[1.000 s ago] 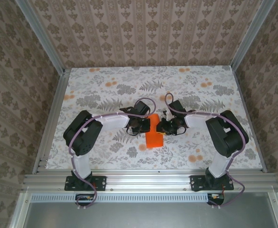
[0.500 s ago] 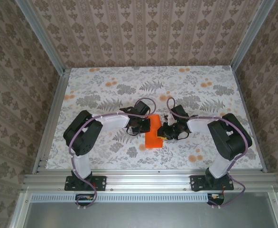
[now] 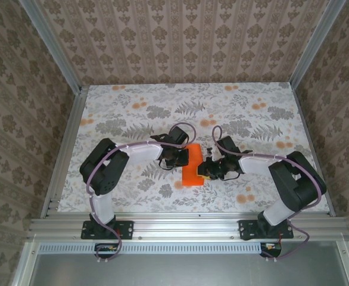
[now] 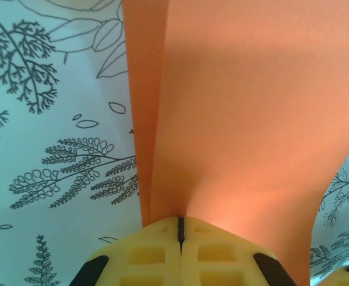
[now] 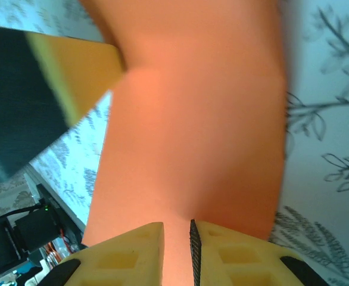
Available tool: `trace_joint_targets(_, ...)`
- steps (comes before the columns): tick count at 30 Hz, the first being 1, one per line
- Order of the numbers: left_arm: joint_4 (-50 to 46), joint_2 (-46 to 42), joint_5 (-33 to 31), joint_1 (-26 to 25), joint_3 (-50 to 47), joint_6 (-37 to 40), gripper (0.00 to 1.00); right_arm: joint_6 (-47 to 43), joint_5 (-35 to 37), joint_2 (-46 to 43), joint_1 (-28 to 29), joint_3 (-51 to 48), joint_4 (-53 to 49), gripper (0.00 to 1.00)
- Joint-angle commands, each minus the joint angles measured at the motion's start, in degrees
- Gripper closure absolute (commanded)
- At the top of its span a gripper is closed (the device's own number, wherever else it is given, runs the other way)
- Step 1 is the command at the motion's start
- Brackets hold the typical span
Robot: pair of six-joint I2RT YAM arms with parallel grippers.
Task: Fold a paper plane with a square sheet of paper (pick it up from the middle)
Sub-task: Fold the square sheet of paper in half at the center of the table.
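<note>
The square sheet of paper (image 3: 192, 173) is bright orange and folded into a narrow upright strip at mid-table, between my two grippers. My left gripper (image 3: 184, 157) is shut on its left side. In the left wrist view the two paper layers (image 4: 246, 107) run out of the pinched yellow fingertips of that gripper (image 4: 180, 224). My right gripper (image 3: 205, 170) sits at the sheet's right edge. In the right wrist view its jaws (image 5: 176, 230) stand a little apart, with orange paper (image 5: 198, 137) showing through the gap. The left gripper's finger (image 5: 82, 68) shows at upper left there.
The floral tablecloth (image 3: 133, 113) covers the table, which has patterned walls on three sides and an aluminium rail (image 3: 186, 225) along the near edge. Both arms are bent inward toward the middle.
My right arm has swung nearer, sliding its gripper down the sheet's right edge. The left arm and its grip have not moved.
</note>
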Motion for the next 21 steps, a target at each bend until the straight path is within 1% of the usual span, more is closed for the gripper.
trace_joint_targets(1,-5.2,2.28,-1.35,-0.63,0.25,1.58,1.0,2.42,-0.99,3.42,0.72,-1.76,4.16,0.79)
trace_joint_targets(4,-5.41,2.22,-1.39,-0.68,0.3,1.8,1.0,1.76,1.34,5.31,0.72,-2.32,2.79,0.79)
trace_joint_targets(7,-5.65,2.21,-1.56,-0.64,0.29,2.02,1.0,1.36,1.87,4.71,0.81,-2.26,1.66,0.79)
trace_joint_targets(13,-5.86,2.05,-1.53,-0.7,0.86,2.94,1.0,2.24,1.39,-1.44,0.98,-2.08,0.07,0.78)
trace_joint_targets(18,-6.08,1.37,-1.26,-0.68,1.78,3.69,1.0,2.07,4.75,-6.08,0.9,-0.99,-3.37,0.76)
trace_joint_targets(21,-6.7,1.36,-1.36,-0.7,2.43,4.15,1.0,3.98,3.1,-6.79,1.28,-2.2,-0.88,0.78)
